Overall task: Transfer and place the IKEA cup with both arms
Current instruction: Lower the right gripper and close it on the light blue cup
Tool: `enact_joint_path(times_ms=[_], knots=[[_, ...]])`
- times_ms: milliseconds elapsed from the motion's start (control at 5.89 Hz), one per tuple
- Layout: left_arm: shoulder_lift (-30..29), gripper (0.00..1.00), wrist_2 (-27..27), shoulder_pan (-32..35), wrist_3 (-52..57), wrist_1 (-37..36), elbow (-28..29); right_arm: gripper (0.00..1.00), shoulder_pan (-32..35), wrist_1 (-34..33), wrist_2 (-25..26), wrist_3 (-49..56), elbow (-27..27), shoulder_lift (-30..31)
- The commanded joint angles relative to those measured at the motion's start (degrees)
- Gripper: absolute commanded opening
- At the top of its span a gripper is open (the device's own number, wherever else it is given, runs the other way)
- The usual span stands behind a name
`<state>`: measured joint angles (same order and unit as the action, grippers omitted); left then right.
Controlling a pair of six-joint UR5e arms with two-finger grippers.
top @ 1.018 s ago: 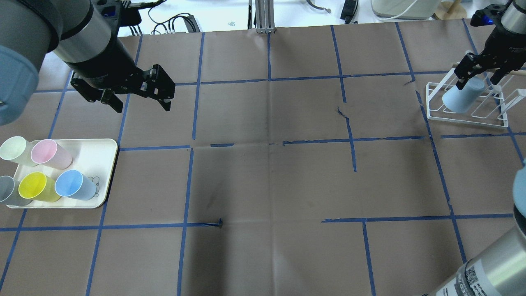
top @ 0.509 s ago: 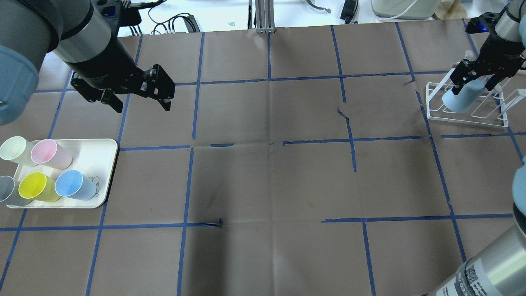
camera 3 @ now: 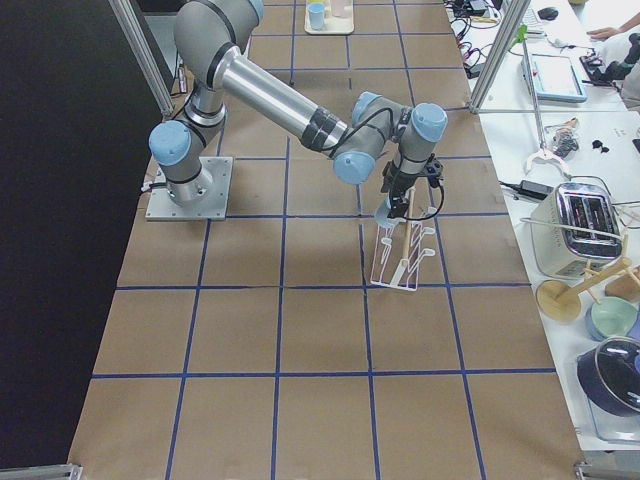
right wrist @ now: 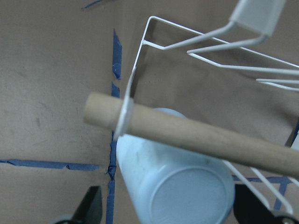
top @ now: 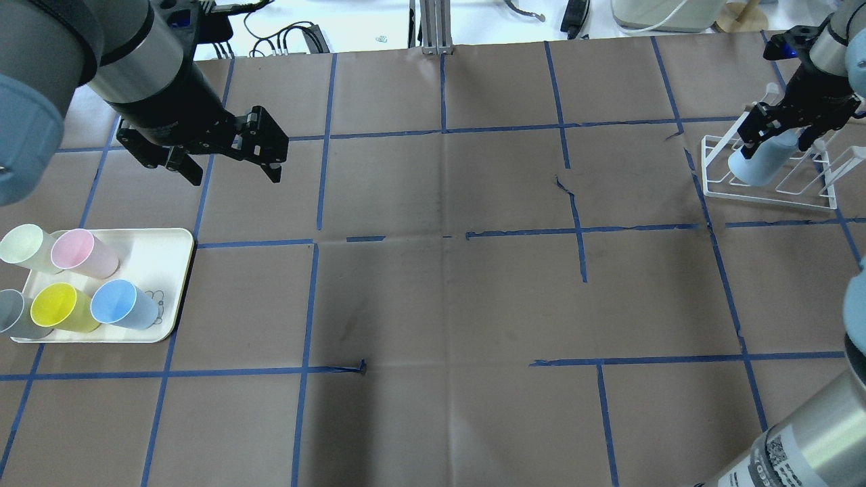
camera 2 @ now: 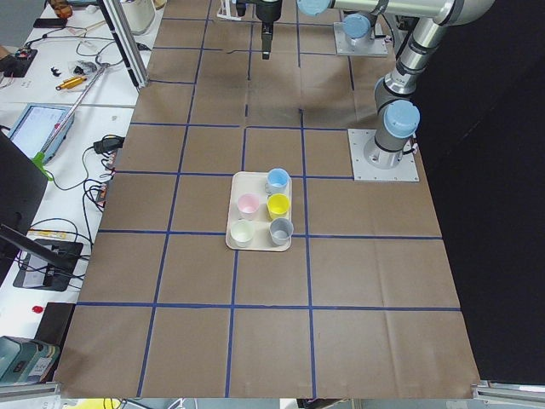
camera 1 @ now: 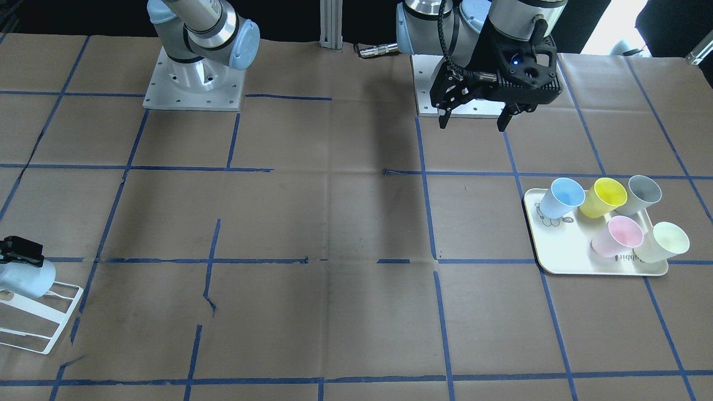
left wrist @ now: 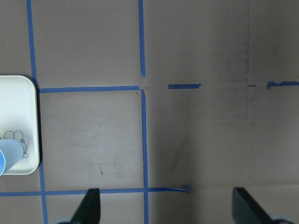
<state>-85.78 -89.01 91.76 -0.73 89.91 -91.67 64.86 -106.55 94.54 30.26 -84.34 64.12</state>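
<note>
The pale blue IKEA cup (top: 763, 161) hangs upside-down and tilted on a white wire rack (top: 710, 191) at the far right. It also shows in the front view (camera 1: 28, 278) and the right wrist view (right wrist: 173, 186), base toward the camera. My right gripper (top: 777, 143) is open, its fingers on either side of the cup's base and slightly apart from it. In the right wrist view the gripper (right wrist: 168, 210) straddles the base. My left gripper (top: 235, 177) is open and empty, hovering beyond the tray (top: 162, 270); it also shows in the front view (camera 1: 472, 125).
The cream tray holds a twin blue cup (top: 122, 304), a yellow cup (top: 61, 306), a pink cup (top: 81, 251) and two pale ones. A wooden dowel (right wrist: 210, 135) of the rack crosses just above the racked cup. Cables and appliances lie beyond the table's far edge.
My right gripper has lowered a little over the rack. The cup stays on the rack. The left arm has not moved.
</note>
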Motion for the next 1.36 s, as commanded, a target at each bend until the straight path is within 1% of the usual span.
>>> enact_joint_path(times_ms=[0,170,509,679,848,1188], knots=[[0.0,0.99,0.1,0.0,0.0,0.0,0.0,0.98,0.0,-2.6,-0.1,-0.2,-0.1,0.0],[0.0,0.99,0.1,0.0,0.0,0.0,0.0,0.91,0.0,-2.6,-0.1,-0.2,-0.1,0.0],[0.0,0.99,0.1,0.0,0.0,0.0,0.0,0.71,0.0,-1.7,0.1,-0.2,-0.3,0.0],[0.0,0.99,0.1,0.0,-0.1,-0.1,0.0,0.53,0.0,-1.4,0.0,-0.2,-0.4,0.3],[-0.1,0.99,0.0,0.0,-0.1,-0.3,-0.1,0.43,0.0,0.1,-0.1,-0.2,-0.4,0.5],[-0.1,0.99,0.1,0.0,-0.1,-0.4,-0.1,0.42,0.0,0.3,-0.6,-0.2,1.5,1.2]])
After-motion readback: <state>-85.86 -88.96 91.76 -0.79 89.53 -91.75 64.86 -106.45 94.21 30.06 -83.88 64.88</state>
